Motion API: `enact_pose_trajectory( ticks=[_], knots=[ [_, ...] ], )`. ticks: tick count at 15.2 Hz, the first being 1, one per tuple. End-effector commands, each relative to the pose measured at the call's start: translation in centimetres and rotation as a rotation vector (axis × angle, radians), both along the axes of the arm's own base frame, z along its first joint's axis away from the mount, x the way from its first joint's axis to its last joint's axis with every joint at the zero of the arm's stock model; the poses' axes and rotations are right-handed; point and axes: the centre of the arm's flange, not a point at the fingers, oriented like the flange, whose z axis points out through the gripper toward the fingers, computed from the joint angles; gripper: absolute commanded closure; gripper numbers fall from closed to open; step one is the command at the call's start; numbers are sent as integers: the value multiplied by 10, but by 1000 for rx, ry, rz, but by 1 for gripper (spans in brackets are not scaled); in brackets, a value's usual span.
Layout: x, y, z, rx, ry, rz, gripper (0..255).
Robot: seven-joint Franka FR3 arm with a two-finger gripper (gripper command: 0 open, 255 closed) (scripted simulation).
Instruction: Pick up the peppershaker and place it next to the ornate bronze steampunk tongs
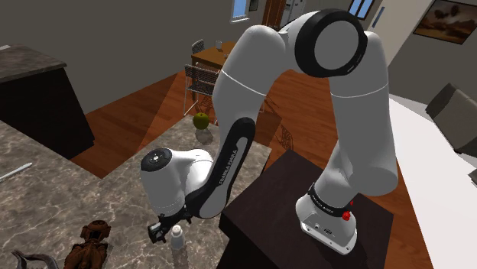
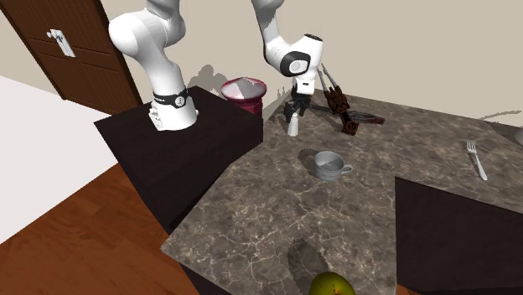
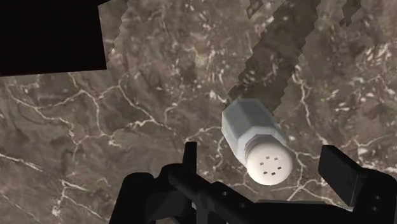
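One white faceted shaker (image 3: 257, 143) w/ round perforated cap stands on brown veined marble counter (image 3: 127, 114). Black gripper (image 3: 264, 167) jaws wide apart, flanking shaker w/o touching.

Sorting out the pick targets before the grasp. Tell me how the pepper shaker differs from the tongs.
The pepper shaker is pale grey-white; the tongs are dark reddish brown. The pepper shaker stands upright, while the tongs lie flat. The pepper shaker is a compact, plain body; the tongs are longer and ornate. Both rest on the marbled countertop.
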Motion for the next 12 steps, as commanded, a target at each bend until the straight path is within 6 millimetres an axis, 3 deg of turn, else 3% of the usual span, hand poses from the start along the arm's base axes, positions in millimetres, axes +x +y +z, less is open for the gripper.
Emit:
enact_pose_trajectory(
  ticks=[1,4,12],
  knots=[
    [1,0,13,0,0,0,0],
    [4,2,50,0,0,0,0],
    [4,2,50,0,0,0,0]
  ],
)
